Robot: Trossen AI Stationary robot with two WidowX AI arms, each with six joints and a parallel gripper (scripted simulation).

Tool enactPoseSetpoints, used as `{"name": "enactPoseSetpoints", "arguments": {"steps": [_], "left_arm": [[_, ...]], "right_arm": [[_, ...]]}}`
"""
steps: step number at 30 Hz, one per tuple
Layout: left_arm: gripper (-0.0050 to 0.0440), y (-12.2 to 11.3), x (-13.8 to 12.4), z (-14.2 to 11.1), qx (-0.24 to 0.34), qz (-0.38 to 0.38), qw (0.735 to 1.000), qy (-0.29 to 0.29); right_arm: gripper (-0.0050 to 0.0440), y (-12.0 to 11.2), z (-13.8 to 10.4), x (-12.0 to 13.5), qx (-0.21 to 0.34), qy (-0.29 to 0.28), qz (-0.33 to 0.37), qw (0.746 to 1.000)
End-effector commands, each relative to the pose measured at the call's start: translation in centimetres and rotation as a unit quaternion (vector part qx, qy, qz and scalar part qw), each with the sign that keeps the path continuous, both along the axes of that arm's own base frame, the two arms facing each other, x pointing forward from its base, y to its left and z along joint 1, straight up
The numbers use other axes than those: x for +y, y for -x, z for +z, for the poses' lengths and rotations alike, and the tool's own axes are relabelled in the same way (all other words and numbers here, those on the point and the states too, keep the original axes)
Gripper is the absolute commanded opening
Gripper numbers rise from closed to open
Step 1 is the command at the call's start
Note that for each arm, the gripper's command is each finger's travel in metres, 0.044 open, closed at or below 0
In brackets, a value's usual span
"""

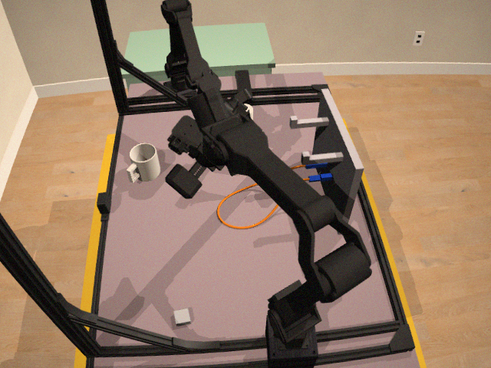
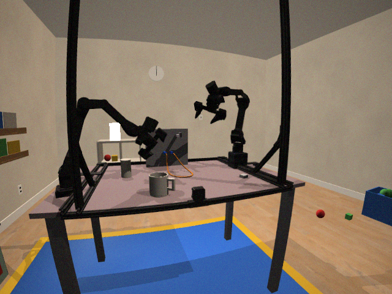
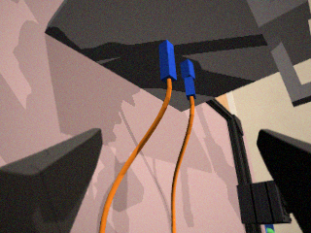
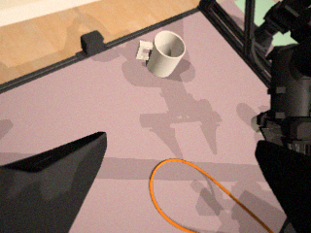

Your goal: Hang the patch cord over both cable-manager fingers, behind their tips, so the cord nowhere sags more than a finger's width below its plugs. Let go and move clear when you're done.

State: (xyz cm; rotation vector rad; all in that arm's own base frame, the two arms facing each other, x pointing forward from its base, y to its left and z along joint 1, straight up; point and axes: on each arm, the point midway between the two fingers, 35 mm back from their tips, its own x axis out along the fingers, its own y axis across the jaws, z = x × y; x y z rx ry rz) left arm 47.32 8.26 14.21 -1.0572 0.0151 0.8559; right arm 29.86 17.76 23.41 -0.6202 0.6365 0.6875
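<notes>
The orange patch cord (image 1: 242, 228) (image 2: 182, 176) (image 3: 138, 148) (image 4: 152, 184) runs from two blue plugs (image 1: 325, 176) (image 2: 171, 152) (image 3: 168, 60) on the dark panel (image 1: 337, 134) (image 3: 121, 24) down to a loop lying on the table. The near cable-manager finger (image 1: 324, 157) (image 3: 287, 63) and the far one (image 1: 313, 121) carry no cord. My left gripper (image 2: 155, 144) (image 3: 180, 136) is open and empty, facing the plugs from a short way off; my right arm mostly hides it in the top view. My right gripper (image 2: 204, 120) (image 4: 180, 143) is open and empty, high above the table.
A mug (image 1: 149, 168) (image 2: 156, 186) (image 4: 167, 58) stands near the table edge opposite the panel. A pale cylinder (image 1: 250, 110) (image 2: 125, 167) stands on the left arm's side. A small white block (image 1: 182, 317) (image 2: 243, 176) lies on the right arm's side. In the top view the arms overlap.
</notes>
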Motion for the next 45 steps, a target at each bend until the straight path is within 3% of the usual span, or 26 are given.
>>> {"name": "enactPoseSetpoints", "arguments": {"steps": [1, 5, 6, 13, 20, 22, 36, 45], "left_arm": [[0.044, -1.1, -1.6, -1.3, 0.025, -0.065, 0.997, -0.037], [0.044, -1.5, -2.4, -2.0, 0.039, -0.093, 0.993, -0.055], [0.044, -2.0, -3.6, -3.0, 0.052, -0.132, 0.987, -0.076], [0.044, -2.8, -6.2, -5.2, 0.089, -0.226, 0.959, -0.149], [0.044, -3.2, -9.0, -7.3, 0.114, -0.313, 0.916, -0.225], [0.044, -3.2, -9.0, -7.3, 0.114, -0.313, 0.916, -0.225], [0.044, -2.7, -15.0, -11.3, 0.128, -0.47, 0.775, -0.403], [0.044, -2.9, -15.3, -10.7, 0.119, -0.473, 0.767, -0.417]], "right_arm": [[0.044, -1.1, 1.5, -1.9, -0.042, -0.045, -0.049, 0.997], [0.044, -1.6, 1.9, -2.7, -0.056, -0.062, -0.07, 0.994], [0.044, -2.0, 2.1, -4.1, -0.07, -0.082, -0.101, 0.989], [0.044, -3.0, 3.5, -7.2, -0.124, -0.138, -0.166, 0.968], [0.044, -3.4, 5.2, -10.4, -0.184, -0.194, -0.222, 0.938], [0.044, -3.4, 5.2, -10.4, -0.184, -0.194, -0.222, 0.938], [0.044, -1.8, 8.3, -17.4, -0.312, -0.297, -0.317, 0.845], [0.044, -1.4, 8.8, -17.9, -0.325, -0.304, -0.32, 0.836]]}}
